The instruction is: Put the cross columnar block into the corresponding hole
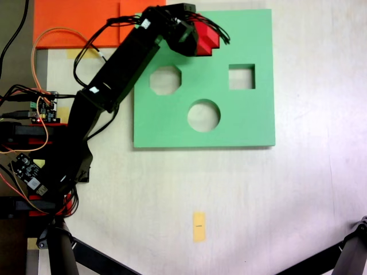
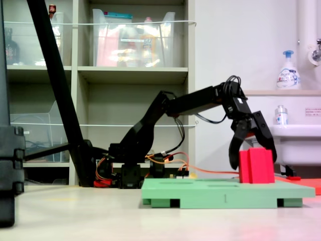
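one koch arm point(image 1: 114, 80), black, reaching from the first exterior view's left edge over the top of a green foam board point(image 1: 229, 123). tool point(image 2: 253, 150) pointing down in the second exterior view, fingers point(image 2: 266, 135) spread either side of the cross columnar block point(image 2: 257, 165); looks closed around its upper part, contact with both sides not certain from here. red block standing upright, its base at the board's top surface, near the board's end at the second exterior view's right. in the first exterior view sits near the board's top edge, left of centre, partly hidden under the tool. cannot tell whether it sits in the corresponding hole or only on the board; cross cutout itself not visible, likely covered by block and tool. three other cutouts visible in the first exterior view: octagonal hole point(image 1: 166, 80), round hole point(image 1: 203, 115), square hole point(image 1: 241, 77), all apart from the block. orange foam sheet point(image 1: 69, 20) at the first exterior view's top left, touching the board's corner area. small yellow tape strip point(image 1: 199, 226) on the pale worktop point(image 1: 298, 195), well below the board. circuit boards and orange wires point(image 1: 40, 109) by the arm base. shelving with clear bins point(image 2: 130, 40) behind in the second exterior view, soap bottle point(image 2: 288, 70) at its right.
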`<state>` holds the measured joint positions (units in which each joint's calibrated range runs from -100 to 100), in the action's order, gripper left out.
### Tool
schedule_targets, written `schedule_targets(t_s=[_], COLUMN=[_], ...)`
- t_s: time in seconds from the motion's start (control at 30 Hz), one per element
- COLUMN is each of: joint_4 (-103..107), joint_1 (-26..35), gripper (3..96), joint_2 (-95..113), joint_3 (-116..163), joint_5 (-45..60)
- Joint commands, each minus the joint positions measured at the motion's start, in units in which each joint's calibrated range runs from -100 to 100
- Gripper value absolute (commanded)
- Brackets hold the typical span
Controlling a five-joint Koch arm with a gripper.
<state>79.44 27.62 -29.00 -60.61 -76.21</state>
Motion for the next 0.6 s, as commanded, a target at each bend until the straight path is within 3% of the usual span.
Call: schedule_targets(t_s=[0.03,0.23,0.43,0.6], joint_4=[-8.1,-14.6,-16.8,-17.7], joint_1=[0.0,-0.8,-1.0,-0.9], gripper=[42.5,52.8,54.8,81.7], joint_2=[-1.9,-5.9,-7.2,-7.3], joint_3=[-3.2,-3.2,-3.2,-3.3], joint_5=[-0.6,-0.6,-0.6,-0.6])
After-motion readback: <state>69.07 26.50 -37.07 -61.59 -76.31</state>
